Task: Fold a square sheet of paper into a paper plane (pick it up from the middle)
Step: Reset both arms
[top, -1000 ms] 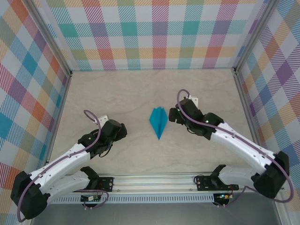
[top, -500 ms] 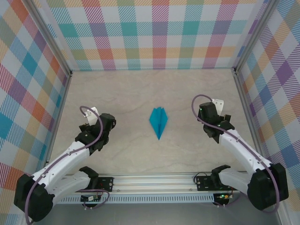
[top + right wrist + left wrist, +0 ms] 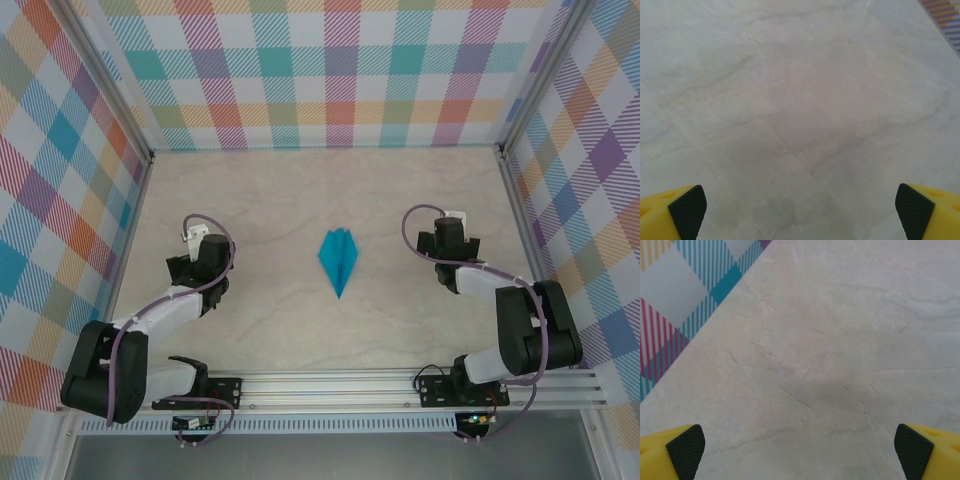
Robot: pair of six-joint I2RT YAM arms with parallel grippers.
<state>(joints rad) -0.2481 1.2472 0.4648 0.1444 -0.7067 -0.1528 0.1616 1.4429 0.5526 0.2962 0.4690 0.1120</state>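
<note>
Left to right: the left gripper (image 3: 800, 452) has its jaws spread wide over bare table (image 3: 300, 190) and holds nothing. Over the last second its arm has drawn back from the centre and folded toward its base. The plane (image 3: 338, 258) lies flat mid-table, nose toward the arms, unmoved and well apart from both grippers. The right gripper (image 3: 800, 210), likewise spread and empty, has pulled away from just beside the plane. Both arms retreating from a finished dart suggests folding is complete.
</note>
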